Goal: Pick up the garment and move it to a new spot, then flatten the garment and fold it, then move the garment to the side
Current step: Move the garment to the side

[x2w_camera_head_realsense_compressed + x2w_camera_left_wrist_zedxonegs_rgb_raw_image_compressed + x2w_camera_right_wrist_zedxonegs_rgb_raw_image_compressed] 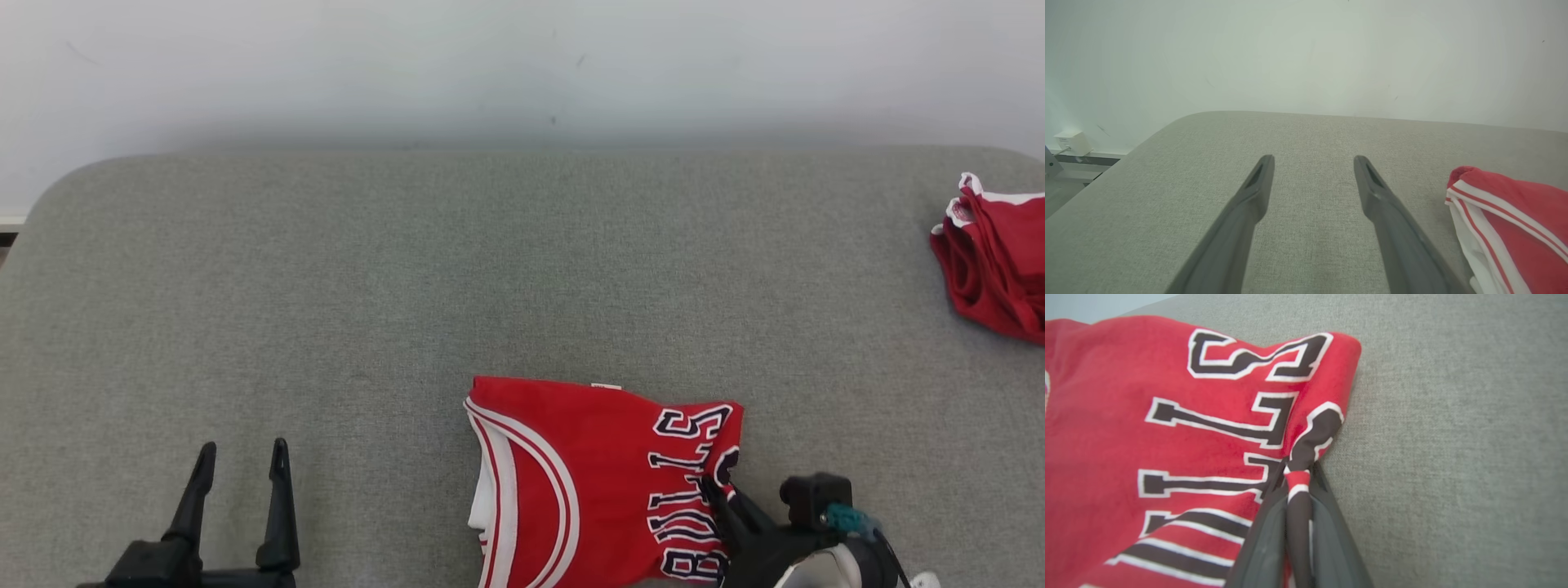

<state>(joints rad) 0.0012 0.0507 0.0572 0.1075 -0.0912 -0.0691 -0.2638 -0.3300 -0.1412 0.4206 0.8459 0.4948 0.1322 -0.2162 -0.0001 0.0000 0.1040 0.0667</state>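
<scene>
We have the right claw (718, 500) clamped on the shirt (588, 474) at its right edge, cloth spreading left. The left claw (241, 457) gapes apart, well off.

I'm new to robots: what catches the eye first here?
A red jersey with dark lettering lies at the near edge of the grey table, its right edge pinched in the right end effector. The left end effector stands open at lower left; a second bunched red garment sits far right.
</scene>
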